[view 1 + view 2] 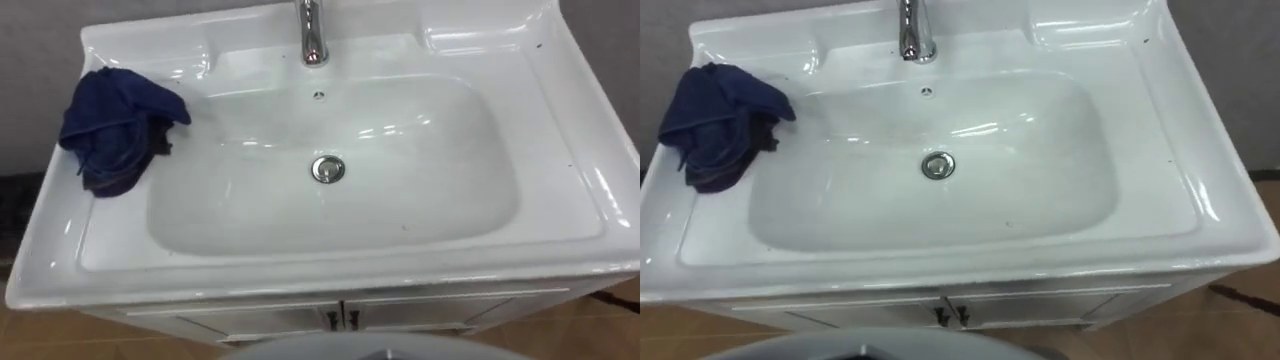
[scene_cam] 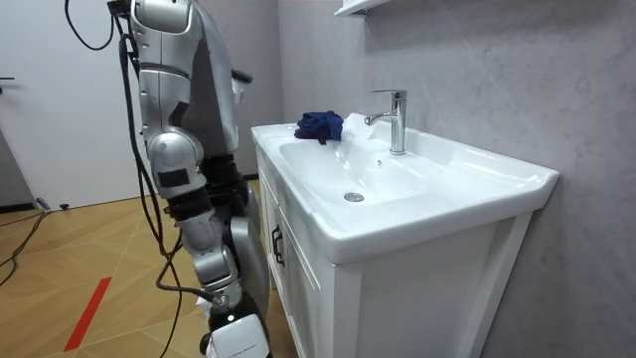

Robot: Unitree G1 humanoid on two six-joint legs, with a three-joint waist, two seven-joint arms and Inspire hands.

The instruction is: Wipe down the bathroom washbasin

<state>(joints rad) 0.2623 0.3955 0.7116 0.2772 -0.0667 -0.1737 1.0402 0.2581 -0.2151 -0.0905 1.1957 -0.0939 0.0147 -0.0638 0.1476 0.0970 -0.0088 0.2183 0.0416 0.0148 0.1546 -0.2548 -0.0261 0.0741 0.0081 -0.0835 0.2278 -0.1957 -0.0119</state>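
A white basin [image 1: 560, 215] is set in a vanity top, with a round metal drain [image 1: 327, 169] in the middle of the bowl. A crumpled dark blue cloth [image 1: 118, 128] lies on the basin's left ledge, its lower edge hanging slightly over the bowl's rim. In the room view the cloth [image 2: 319, 125] sits at the far end of the top. I stand in front of the cabinet, facing the basin. My right hand [image 2: 237, 338] hangs low beside the cabinet front, away from the cloth.
A chrome tap [image 1: 313, 32] rises at the back centre of the basin. Below the rim are white cabinet doors with small dark handles [image 1: 341, 319]. A grey wall stands behind the basin, and wooden floor lies around the cabinet.
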